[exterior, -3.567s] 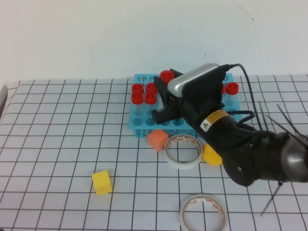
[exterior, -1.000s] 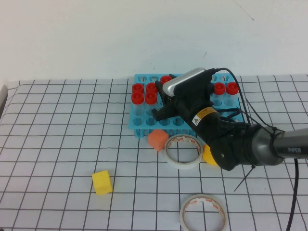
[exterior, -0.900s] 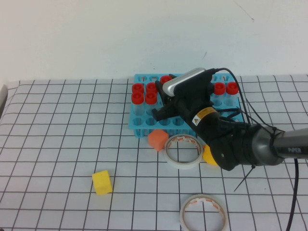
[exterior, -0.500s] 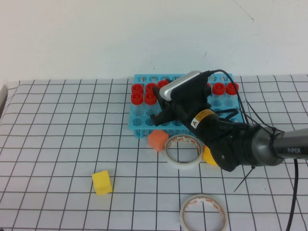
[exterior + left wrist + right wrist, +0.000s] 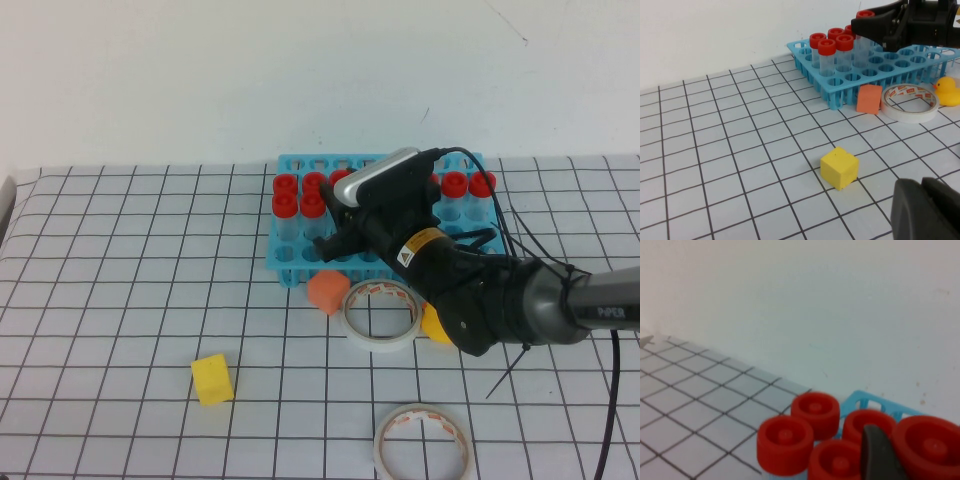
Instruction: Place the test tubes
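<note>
Upper centre of the high view, over the rack (image 5: pixel 283 262): my right claw (image 5: pixel 332 235) is clamped on a tube (image 5: pixel 931 444), not yet released. Several tubes (image 5: pixel 286 186) are seated and many holes are empty. My left claw (image 5: pixel 925 212) is pinched together, well away from the rack.

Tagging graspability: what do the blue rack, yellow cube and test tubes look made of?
Blue rack: glossy moulded plastic, by its sheen and thin walls. Yellow cube: matte, rounded edges, probably foam. Test tubes: clear bodies, plastic or glass; red caps look plastic. Right tool, over the rack, holds one tube; left tool, shut, is away from it.
</note>
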You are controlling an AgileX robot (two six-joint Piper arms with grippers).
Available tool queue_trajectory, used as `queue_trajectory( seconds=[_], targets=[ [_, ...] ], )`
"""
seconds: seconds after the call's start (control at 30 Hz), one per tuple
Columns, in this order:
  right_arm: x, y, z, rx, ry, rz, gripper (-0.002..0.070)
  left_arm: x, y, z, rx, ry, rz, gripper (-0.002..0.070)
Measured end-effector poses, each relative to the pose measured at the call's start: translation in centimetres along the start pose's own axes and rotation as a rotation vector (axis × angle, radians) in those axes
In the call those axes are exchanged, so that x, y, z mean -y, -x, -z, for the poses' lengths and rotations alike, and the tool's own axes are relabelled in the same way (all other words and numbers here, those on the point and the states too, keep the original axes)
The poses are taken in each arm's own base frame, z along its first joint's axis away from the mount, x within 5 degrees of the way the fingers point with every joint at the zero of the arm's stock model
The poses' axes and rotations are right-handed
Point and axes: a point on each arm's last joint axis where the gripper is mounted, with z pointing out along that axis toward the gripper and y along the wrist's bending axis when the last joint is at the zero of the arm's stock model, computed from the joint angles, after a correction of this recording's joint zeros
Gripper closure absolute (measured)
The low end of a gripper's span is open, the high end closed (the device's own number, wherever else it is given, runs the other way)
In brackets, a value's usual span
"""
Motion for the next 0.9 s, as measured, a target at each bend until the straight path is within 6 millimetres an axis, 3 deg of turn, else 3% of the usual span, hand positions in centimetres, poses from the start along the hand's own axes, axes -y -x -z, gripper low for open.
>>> queue_trajectory(
  seconds=[0.43,0.53,0.63,0.7,0.77,0.83,0.9],
  targets=[
    [0.1,0.1,0.1,-0.030,-0.012,-0.031,0.0327,0.0,0.0,0.0,0.000,0.000,-0.002,0.0676],
    [0.2,1.6,0.3,0.000,-0.014,-0.037,0.0325,0.0,0.0,0.0,0.000,0.000,-0.002,0.0676],
    [0.4,4.4,1.1,0.053,-0.018,-0.044,0.0330,0.0,0.0,0.0,0.000,0.000,-0.002,0.0676],
    [0.6,6.4,2.1,0.088,-0.019,-0.059,0.0367,0.0,0.0,0.0,0.000,0.000,-0.002,0.0676],
    [0.8,8.3,3.7,0.115,-0.020,-0.074,0.0461,0.0,0.0,0.0,0.000,0.000,-0.002,0.0676],
    [1.0,10.6,6.1,0.150,-0.021,-0.082,0.0578,0.0,0.0,0.0,0.000,0.000,-0.002,0.0676],
    [1.2,12.4,8.6,0.180,-0.022,-0.086,0.0631,0.0,0.0,0.0,0.000,0.000,-0.002,0.0676]
  ],
)
